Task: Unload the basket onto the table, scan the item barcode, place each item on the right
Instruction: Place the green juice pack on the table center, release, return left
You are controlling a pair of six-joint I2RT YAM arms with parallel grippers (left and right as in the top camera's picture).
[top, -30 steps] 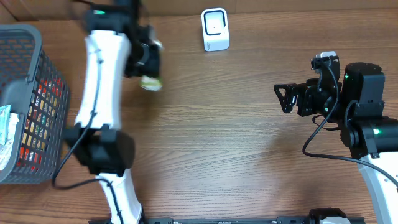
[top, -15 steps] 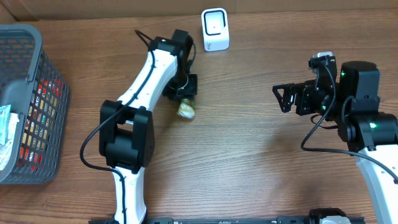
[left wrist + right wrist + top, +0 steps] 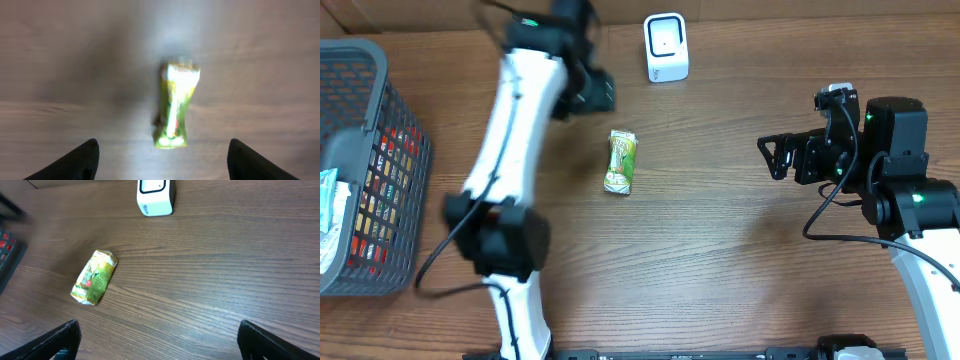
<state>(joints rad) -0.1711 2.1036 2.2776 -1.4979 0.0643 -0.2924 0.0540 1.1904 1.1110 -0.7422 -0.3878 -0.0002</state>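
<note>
Brown wood-grain tabletop (image 3: 720, 260) fills every view, bare apart from a few things.

Left gripper (image 3: 595, 92) hangs over the far side, blurred in the overhead view. Its wrist view shows both fingers (image 3: 80, 160) spread wide with nothing between them: it is open and holds nothing. Below it, apart from the fingers, the packet (image 3: 620, 161) lies flat on the wood, green and yellow, its long side running roughly toward and away from the far edge. The left wrist view is too blurred to show any barcode on it.

Beyond the packet, near the far edge, stands the white scanner (image 3: 666, 47), well apart from it.

Right gripper (image 3: 772, 158) is on the right side, pointing toward the middle, its jaws wide apart and empty. The packet is well clear of it, with bare wood between them.

At the left edge sits a grey mesh basket (image 3: 395, 150). Inside it are packs (image 3: 380, 200) with red and dark printing, and a pale item (image 3: 328, 205) at the frame's edge; what these are I cannot tell.
</note>
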